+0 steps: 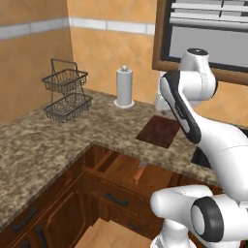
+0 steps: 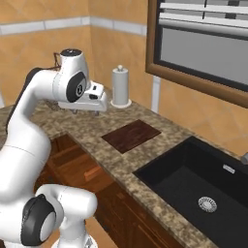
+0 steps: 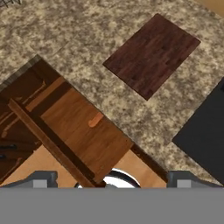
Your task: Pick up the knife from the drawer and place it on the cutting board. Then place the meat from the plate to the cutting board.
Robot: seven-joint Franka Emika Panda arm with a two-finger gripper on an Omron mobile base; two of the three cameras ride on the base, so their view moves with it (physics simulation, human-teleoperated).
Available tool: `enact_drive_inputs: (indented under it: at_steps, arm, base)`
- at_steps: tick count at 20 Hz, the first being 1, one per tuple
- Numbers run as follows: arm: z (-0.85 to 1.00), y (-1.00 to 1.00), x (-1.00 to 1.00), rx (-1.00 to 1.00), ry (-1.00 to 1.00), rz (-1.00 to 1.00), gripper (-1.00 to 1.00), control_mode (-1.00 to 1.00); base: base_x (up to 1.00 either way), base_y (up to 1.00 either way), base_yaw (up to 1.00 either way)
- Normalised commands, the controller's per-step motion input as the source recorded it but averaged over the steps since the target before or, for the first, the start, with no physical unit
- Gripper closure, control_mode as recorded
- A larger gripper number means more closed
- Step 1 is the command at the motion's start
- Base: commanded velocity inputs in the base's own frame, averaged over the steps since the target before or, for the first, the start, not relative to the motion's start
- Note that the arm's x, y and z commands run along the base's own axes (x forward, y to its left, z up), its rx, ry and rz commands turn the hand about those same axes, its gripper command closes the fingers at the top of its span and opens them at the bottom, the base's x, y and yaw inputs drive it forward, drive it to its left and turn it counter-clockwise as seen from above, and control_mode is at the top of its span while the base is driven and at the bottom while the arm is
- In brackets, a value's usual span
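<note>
Spread wide, the tool (image 3: pixel 112 179) sits at the bottom of the hand view. Up and left of it, mid-frame, the knife (image 3: pixel 95 120) lies in the open drawer (image 3: pixel 83 131). Upper right, the board (image 3: pixel 152 54) rests on the counter (image 3: pixel 78 39).

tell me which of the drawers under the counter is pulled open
The wide, shallow top drawer, just below the counter edge: its wood floor is exposed with the knife lying on it. The lower drawers stay shut.

orange walls (image 1: pixel 29 77), framed window (image 2: pixel 203 48), granite counter (image 1: pixel 43 140), black sink (image 2: pixel 193 184).
</note>
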Motion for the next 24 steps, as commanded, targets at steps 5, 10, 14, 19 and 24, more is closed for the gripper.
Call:
enact_drive_inputs:
  at_steps: [5, 10, 14, 19, 24]
  arm:
    - [0.00, 0.00, 0.00, 0.00, 0.00, 0.00, -1.00, 1.00]
    - [-0.22, 0.03, 0.00, 0.00, 0.00, 0.00, -1.00, -1.00]
    - [-1.00, 1.00, 0.00, -0.06, 0.07, -0.08, -1.00, -1.00]
    - [-0.90, 0.77, -0.13, 0.00, 0.01, -0.26, -1.00, -1.00]
    - [-0.63, 0.39, -0.06, 0.00, 0.05, -0.23, -1.00, -1.00]
  base:
    - [0.02, -0.35, 0.22]
    - [0.00, -0.02, 0.03]
    - [0.00, 0.00, 0.00]
    - [0.00, 0.00, 0.00]
    - [0.00, 0.00, 0.00]
